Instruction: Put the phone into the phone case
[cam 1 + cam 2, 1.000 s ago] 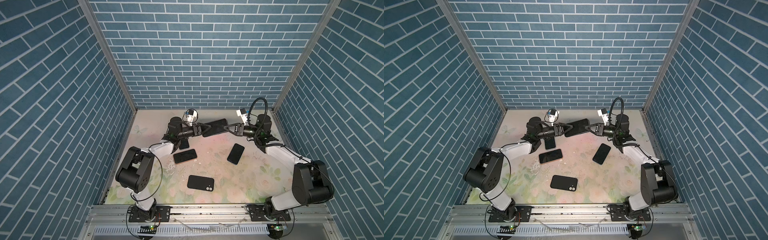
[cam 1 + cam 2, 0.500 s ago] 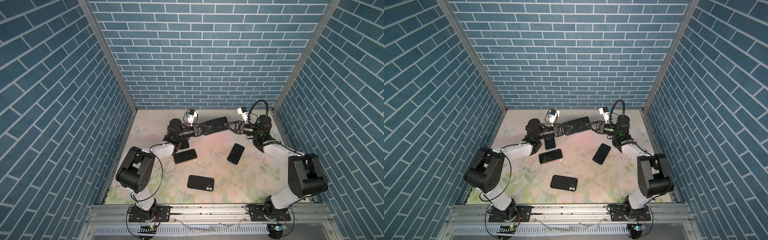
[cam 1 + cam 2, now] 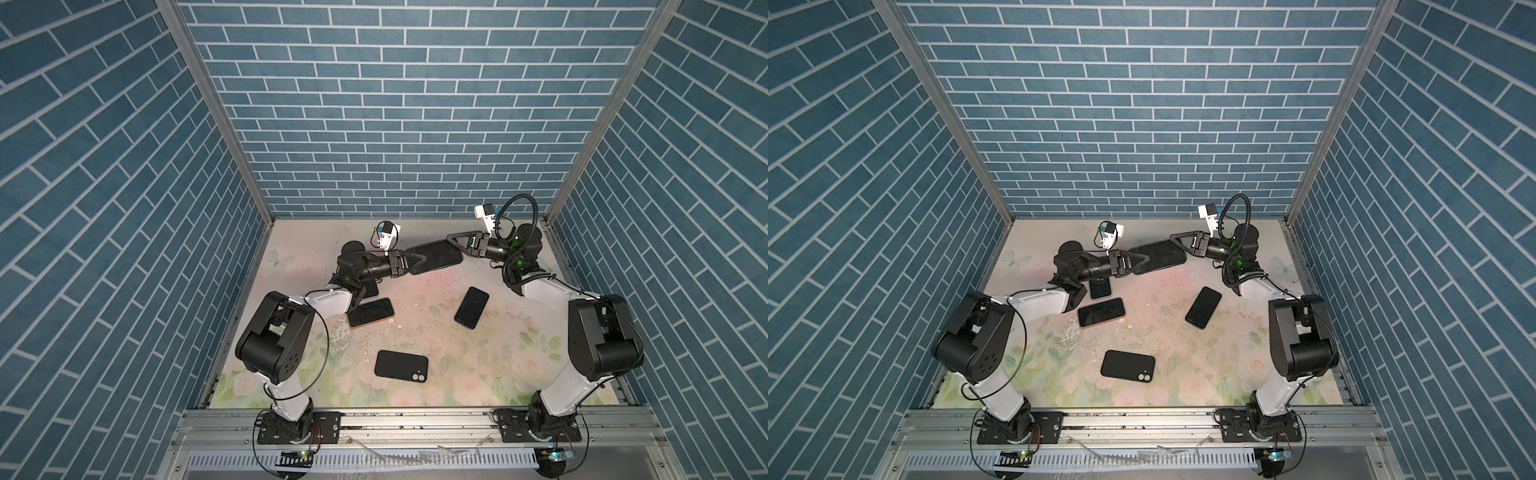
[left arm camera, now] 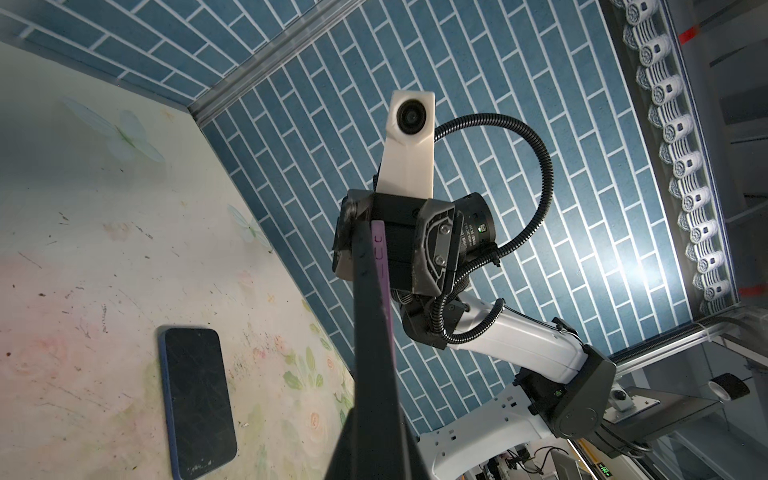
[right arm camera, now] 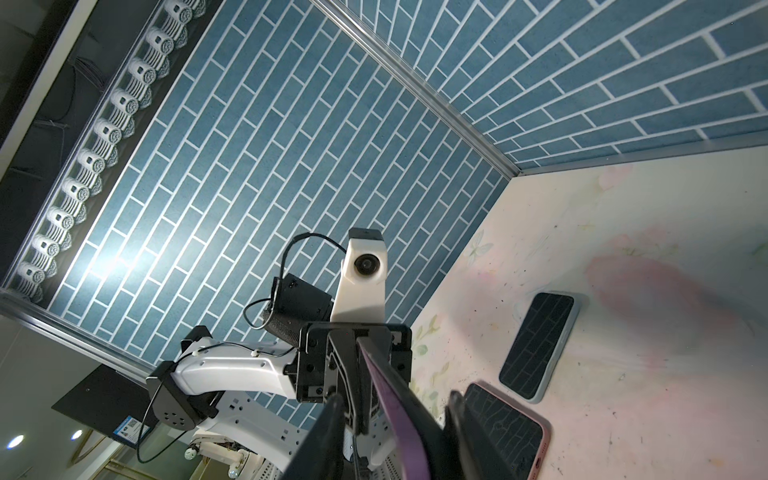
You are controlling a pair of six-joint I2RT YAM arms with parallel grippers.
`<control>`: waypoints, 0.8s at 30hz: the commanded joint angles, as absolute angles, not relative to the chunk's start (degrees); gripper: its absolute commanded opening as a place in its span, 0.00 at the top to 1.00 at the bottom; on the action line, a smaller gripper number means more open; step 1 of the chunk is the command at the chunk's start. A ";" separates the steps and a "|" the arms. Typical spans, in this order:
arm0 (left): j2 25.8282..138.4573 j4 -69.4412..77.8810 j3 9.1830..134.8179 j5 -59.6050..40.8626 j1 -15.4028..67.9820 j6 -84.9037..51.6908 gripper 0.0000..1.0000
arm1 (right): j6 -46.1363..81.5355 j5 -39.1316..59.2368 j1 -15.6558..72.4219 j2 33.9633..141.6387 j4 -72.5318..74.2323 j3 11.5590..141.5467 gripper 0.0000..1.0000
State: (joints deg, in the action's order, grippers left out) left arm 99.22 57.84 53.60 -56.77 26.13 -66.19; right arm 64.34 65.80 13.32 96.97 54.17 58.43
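Left gripper (image 3: 419, 262) clamps one end of the black phone case (image 3: 440, 257), held in the air with the purple phone (image 4: 380, 266) edge-on against it; right gripper (image 3: 455, 244) straddles the other end, jaws apart. Below, on the floral mat (image 3: 478, 365), lie a black phone (image 3: 401, 365), twin lenses up, a pink-edged phone (image 3: 370, 312) and a blue-edged phone (image 3: 471, 307).

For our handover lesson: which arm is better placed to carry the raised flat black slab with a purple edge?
Likely left: left fingers are shut on the flat black slab with a purple edge; right fingers stand spread around its other end, not clamping.
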 commanded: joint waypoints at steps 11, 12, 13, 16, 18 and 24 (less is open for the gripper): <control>99.58 56.08 55.33 -55.88 26.63 -63.95 0.91 | 66.45 66.97 13.18 97.21 59.11 58.72 0.87; 99.64 55.97 55.45 -55.94 26.63 -64.01 0.91 | 65.68 67.05 13.18 97.20 58.56 58.63 0.90; 99.66 55.89 55.55 -55.90 26.64 -64.04 0.91 | 64.66 67.06 13.18 96.99 58.06 58.52 0.94; 99.57 55.55 55.63 -56.08 26.64 -63.98 0.90 | 60.30 67.06 13.18 96.32 54.42 58.63 0.98; 99.40 55.38 55.50 -56.03 26.63 -63.84 0.90 | 55.99 66.81 13.19 95.48 49.53 59.04 0.97; 98.46 54.98 54.94 -54.75 26.54 -63.65 0.90 | 38.71 61.64 13.16 89.58 27.44 60.49 0.63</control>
